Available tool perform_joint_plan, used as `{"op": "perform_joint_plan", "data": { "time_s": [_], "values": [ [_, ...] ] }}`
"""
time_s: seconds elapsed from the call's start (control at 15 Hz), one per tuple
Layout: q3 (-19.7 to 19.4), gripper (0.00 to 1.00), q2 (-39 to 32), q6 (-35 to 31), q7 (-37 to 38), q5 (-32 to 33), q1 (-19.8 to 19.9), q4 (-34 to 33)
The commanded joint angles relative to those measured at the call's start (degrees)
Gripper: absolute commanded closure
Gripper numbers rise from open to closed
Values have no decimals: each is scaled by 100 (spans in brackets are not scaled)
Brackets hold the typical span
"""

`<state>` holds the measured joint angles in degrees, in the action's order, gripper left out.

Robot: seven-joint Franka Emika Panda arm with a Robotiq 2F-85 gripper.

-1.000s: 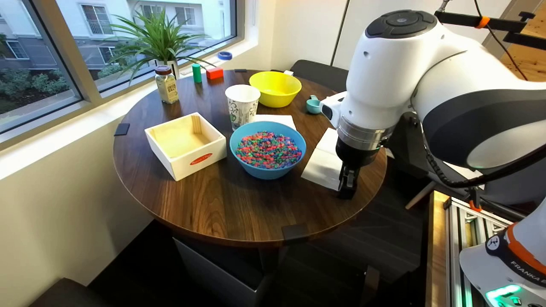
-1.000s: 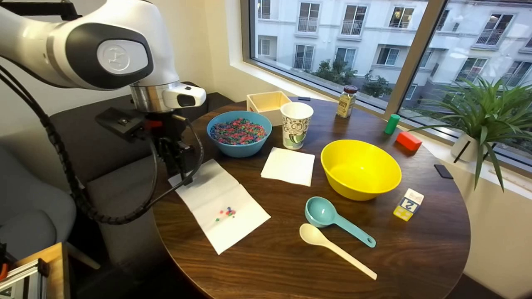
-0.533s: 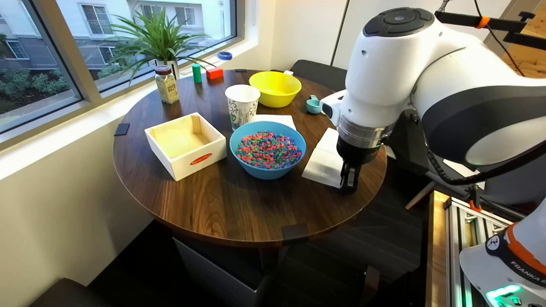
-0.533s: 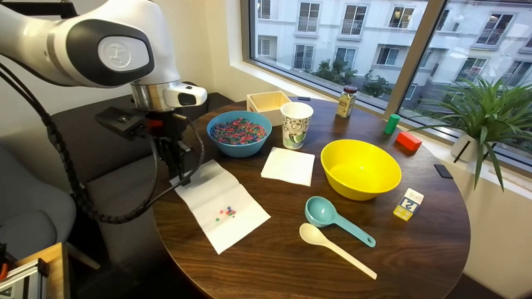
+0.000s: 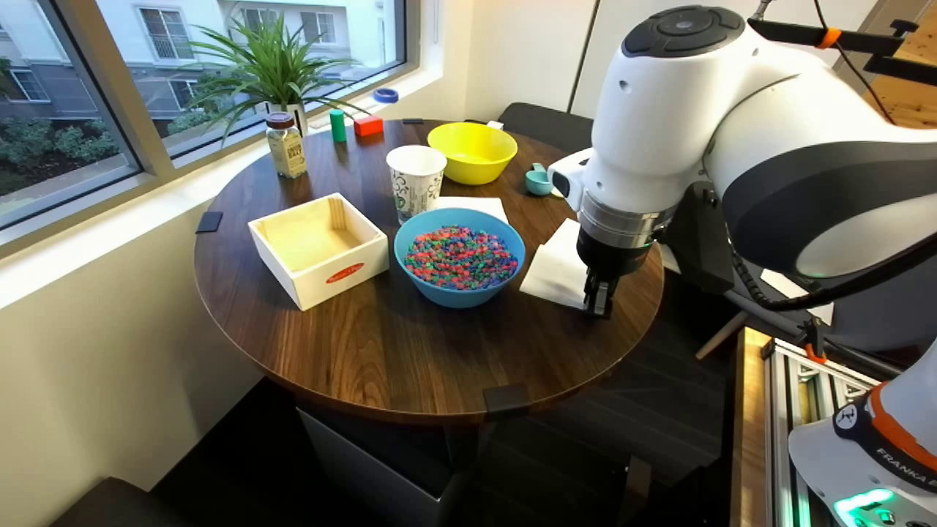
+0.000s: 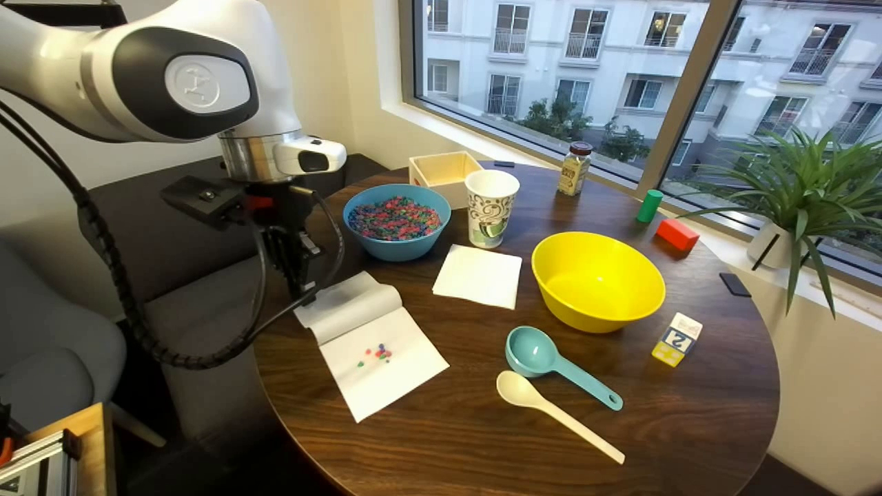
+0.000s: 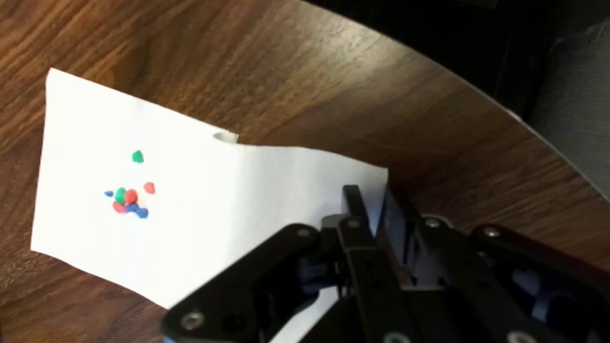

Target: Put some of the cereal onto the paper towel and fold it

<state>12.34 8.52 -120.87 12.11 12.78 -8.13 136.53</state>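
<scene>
Pinching the paper towel [image 7: 195, 200] by one edge, the hand [image 7: 372, 202] has buckled its once flatter middle.

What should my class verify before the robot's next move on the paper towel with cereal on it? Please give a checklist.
1. Cereal on paper towel: ok, a few pieces.
2. Cereal apart from the towel's raised bend: ok.
3. End effector at the towel's edge: ok.
4. Firm grip there: cannot tell.
5. Towel folded over the cereal: not ok, pieces uncovered.
6. Blue bowl apart from towel: ok, gap visible.
</scene>
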Motion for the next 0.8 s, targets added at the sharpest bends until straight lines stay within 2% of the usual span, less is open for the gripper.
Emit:
{"op": "perform_joint_plan", "data": {
  "time_s": [0.0,0.4,0.47,0.6,0.73],
  "values": [
    [-22,100,-21,208,62,156,-2,-84],
    [-56,100,-35,199,53,232,8,-73],
    [-51,74,-27,196,59,246,3,-78],
    [-10,68,2,200,57,247,-43,-103],
    [58,53,24,238,90,309,-93,-158]
  ]
}}
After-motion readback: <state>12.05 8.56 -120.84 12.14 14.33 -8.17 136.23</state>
